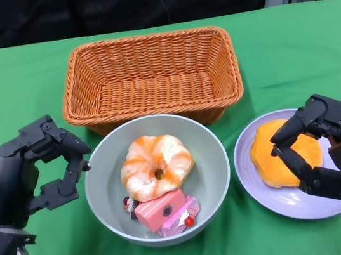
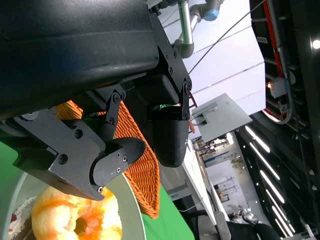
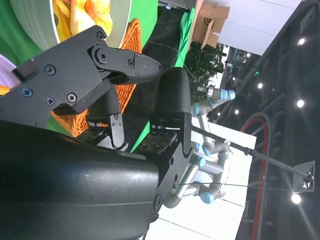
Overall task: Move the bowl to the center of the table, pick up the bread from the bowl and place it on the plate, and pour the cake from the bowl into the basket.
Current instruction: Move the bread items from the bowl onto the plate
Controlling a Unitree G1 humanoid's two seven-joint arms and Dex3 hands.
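A grey-green bowl (image 1: 109,175) sits mid-table, in front of the basket. In it lie a ring-shaped orange-and-white bread (image 1: 156,166) and pink cake pieces (image 1: 165,211). The lilac plate (image 1: 283,202) to its right carries a round orange bread (image 1: 271,157). My left hand (image 1: 47,162) is beside the bowl's left rim, fingers and thumb nearly closed, one fingertip at the rim, holding nothing. My right hand (image 1: 328,149) arches over the plate's right side, its fingers nearly closed above the orange bread without gripping it. The left wrist view shows the ring bread (image 2: 75,220) beyond my nearly closed fingers (image 2: 115,160).
A brown wicker basket (image 1: 146,48) stands behind the bowl, with nothing in it. Green cloth (image 1: 10,87) covers the table, with free room on both sides of the basket. The far table edge borders a dark background.
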